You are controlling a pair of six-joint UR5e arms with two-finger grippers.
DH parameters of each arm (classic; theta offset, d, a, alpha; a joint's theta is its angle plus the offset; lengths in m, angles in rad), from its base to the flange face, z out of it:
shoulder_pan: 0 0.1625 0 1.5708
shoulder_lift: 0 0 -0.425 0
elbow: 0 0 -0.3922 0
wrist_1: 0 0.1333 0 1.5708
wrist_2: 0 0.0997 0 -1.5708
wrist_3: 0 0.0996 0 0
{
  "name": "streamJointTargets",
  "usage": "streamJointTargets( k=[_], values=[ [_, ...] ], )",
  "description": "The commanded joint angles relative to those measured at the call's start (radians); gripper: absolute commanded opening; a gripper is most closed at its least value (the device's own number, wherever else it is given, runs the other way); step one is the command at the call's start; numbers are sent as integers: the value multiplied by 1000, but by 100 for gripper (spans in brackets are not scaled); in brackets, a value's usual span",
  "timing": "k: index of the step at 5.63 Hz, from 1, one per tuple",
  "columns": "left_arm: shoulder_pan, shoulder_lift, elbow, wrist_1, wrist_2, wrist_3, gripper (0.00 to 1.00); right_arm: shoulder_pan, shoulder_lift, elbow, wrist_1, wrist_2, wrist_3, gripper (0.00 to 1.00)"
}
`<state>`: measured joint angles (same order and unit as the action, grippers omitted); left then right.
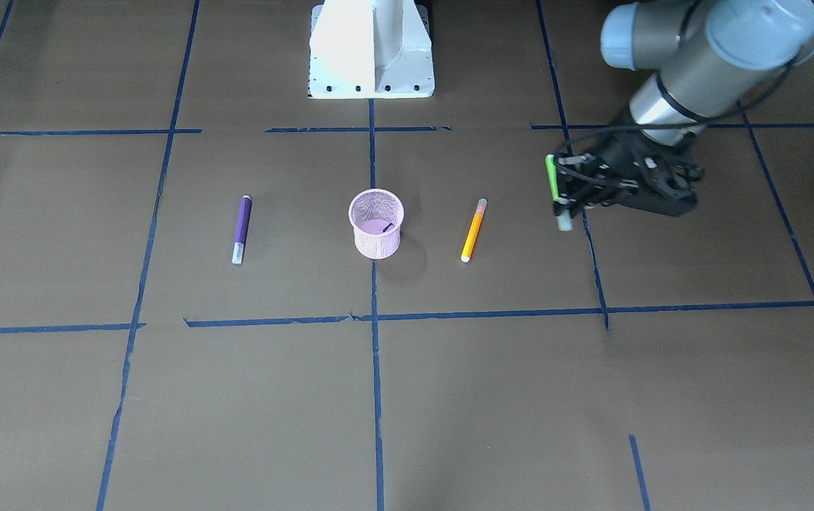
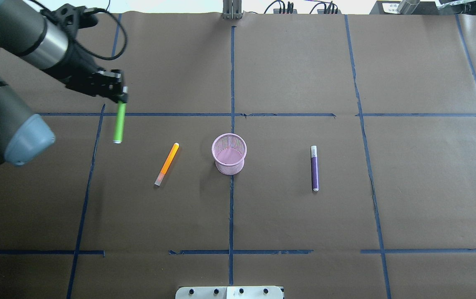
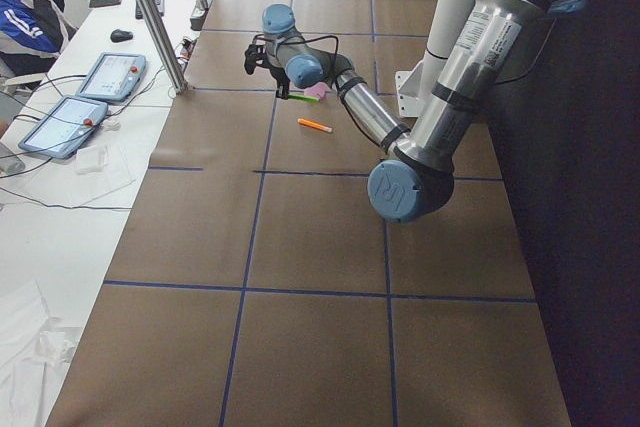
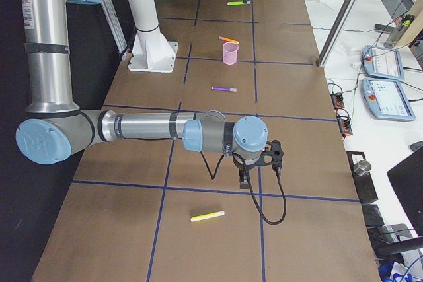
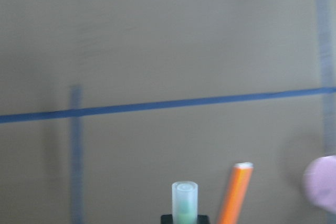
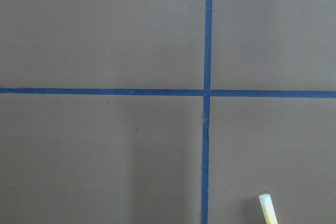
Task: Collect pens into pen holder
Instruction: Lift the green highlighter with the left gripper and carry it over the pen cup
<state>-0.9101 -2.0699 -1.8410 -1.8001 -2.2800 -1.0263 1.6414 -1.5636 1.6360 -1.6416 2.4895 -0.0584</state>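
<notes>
Looking at the table, it's all matte brown paper gridded with blue tape. The pen holder is a small round pink wire-mesh cup, slightly tapered, standing upright mid-table. The orange pen lies flat near one side of it, and the purple pen lies farther off on the other. The left gripper is clamped on the slim green pen near its pale cap, well apart from the holder. The right gripper: empty above the table; whether it's open or closed, honestly can't tell.

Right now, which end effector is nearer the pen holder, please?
Left. The left end effector is beyond the orange pen from the pen holder; the right end effector is far past the purple pen.
</notes>
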Motion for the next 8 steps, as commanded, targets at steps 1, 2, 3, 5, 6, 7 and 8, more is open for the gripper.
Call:
streamJointTargets(
  k=[1,2,3,5,6,7,8],
  values=[
    [115,-52,172,-554,159,-319,0,0,-1,1,0,-1,-1,100],
    [213,-87,283,-807,386,-398,0,0,-3,-1,0,-1,-3,100],
    [242,-146,327,-861,455,-438,0,0,-3,-1,0,-1,-4,100],
    [250,-136,341,-946,459,-364,0,0,-3,-1,0,-1,-3,100],
    [250,-134,332,-944,455,-187,0,0,-3,-1,0,-3,-4,100],
    [253,-122,338,-938,461,-148,0,0,-3,-1,0,-3,-3,100],
    [255,-119,333,-941,465,-127,0,0,-3,-1,0,-3,-3,100]
  ],
)
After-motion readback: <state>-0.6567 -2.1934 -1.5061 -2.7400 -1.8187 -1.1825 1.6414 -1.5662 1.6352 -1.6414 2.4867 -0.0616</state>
